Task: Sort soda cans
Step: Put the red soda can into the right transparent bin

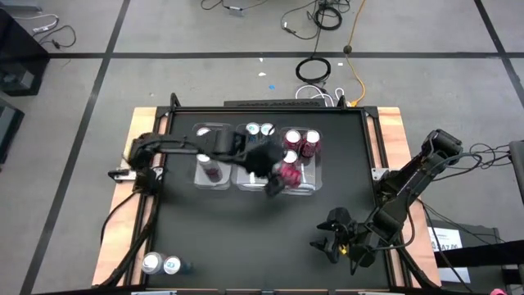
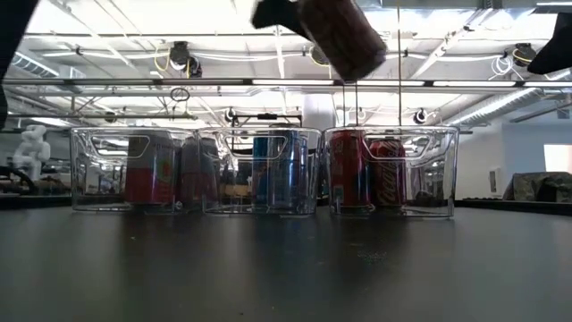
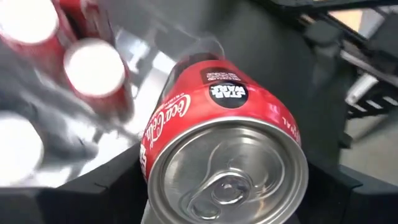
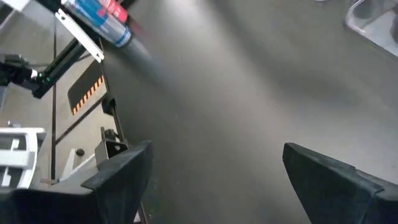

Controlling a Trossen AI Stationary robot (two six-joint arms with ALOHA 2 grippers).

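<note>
The matte black surface [image 1: 246, 238] fills the wooden frame, smooth and dull enough to slide a can on. Toward twelve o'clock stand three clear plastic bins [image 1: 258, 164] in a row, thin-walled and glossy, each apparently reserved for one colour: maroon cans at the nine o'clock end, silver-blue in the middle, red at the three o'clock end. The left end effector [image 1: 274, 176] hangs over the red bin's near edge, pinching a red soda can [image 3: 227, 155] tilted, its silver pull-tab top toward the wrist, I'd say for lowering among its kind. The right end effector [image 1: 336, 242] waits at about four o'clock, fingers spread and empty. A silver-blue can and a reddish one lie at seven o'clock, unsorted.
</note>
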